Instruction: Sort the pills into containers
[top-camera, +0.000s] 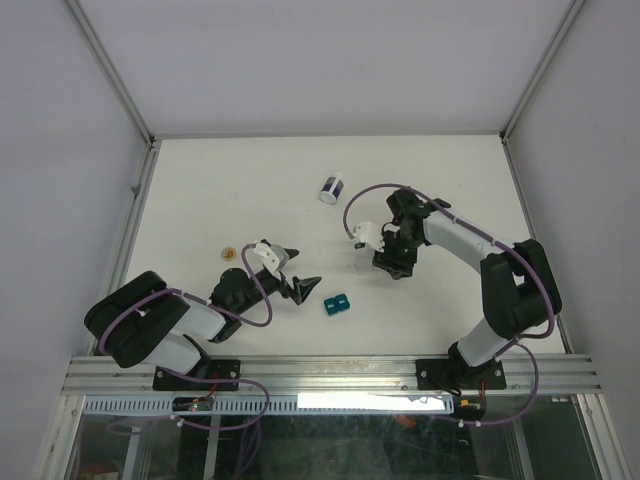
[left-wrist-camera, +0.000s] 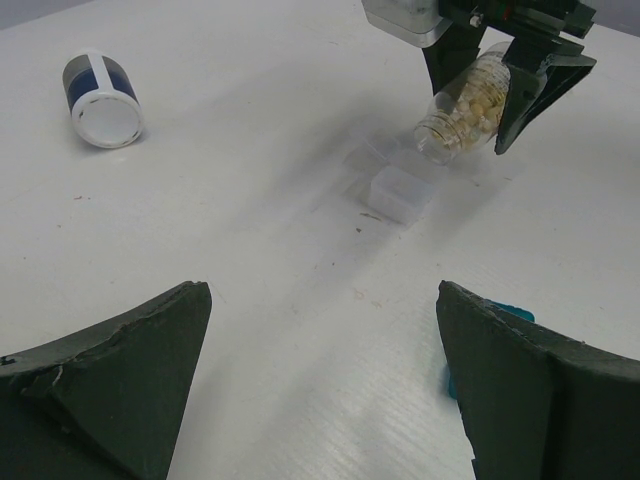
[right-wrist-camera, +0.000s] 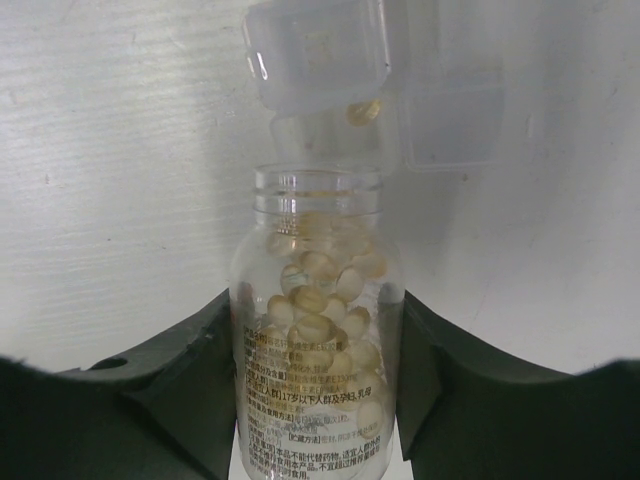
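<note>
Early days. Right tool (right-wrist-camera: 317, 305) is clamped on the clear pill bottle (left-wrist-camera: 462, 108), cap off, tipped mouth-down just over the clear containers (left-wrist-camera: 400, 192) mid-bench. The bottle looks mostly full of yellowish pills (right-wrist-camera: 320, 330). One pill (right-wrist-camera: 362, 112) seems to sit in a container already and the others look empty, so most of the sorting's left, I'd say. Right arm reaches in from the right, wrist bent down w/ the bottle angled. Left tool (left-wrist-camera: 322, 300) is spread wide, holding nothing, low over the bench (top-camera: 220, 180) and facing the pour. White jar w/ blue band (left-wrist-camera: 103, 97) lies on its side, and the teal block (top-camera: 335, 304) sits near the left tool.
</note>
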